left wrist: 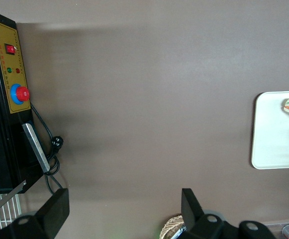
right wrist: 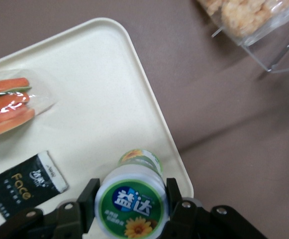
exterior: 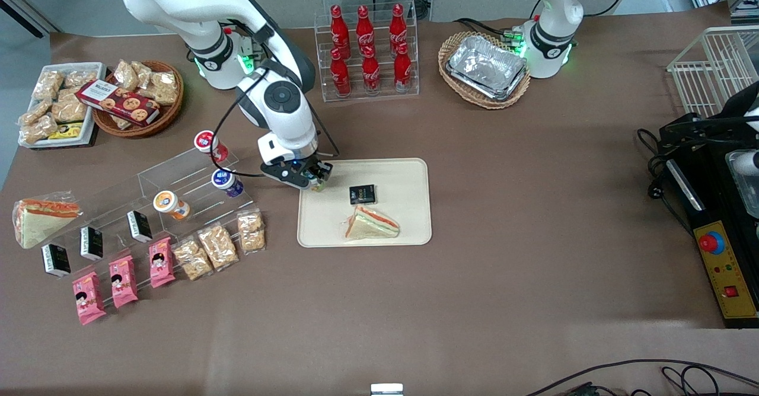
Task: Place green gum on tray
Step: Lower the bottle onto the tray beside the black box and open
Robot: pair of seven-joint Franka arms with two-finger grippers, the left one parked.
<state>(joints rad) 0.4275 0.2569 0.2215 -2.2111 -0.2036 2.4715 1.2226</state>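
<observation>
My gripper (exterior: 318, 178) clamps the green gum (right wrist: 130, 201), a small round glossy-lidded bottle, just above the corner of the tray (exterior: 409, 173) nearest the acrylic rack. On that smooth cream rectangle lie one black packet (exterior: 362, 194) and one wrapped triangular sandwich (exterior: 372, 223).

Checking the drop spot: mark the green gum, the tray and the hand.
green gum (right wrist: 131, 205), right wrist view, on its lid.
tray (exterior: 409, 206), front view, bare floor near its rim.
hand (exterior: 317, 181), front view, between its fingertips, shut on the green gum.
</observation>
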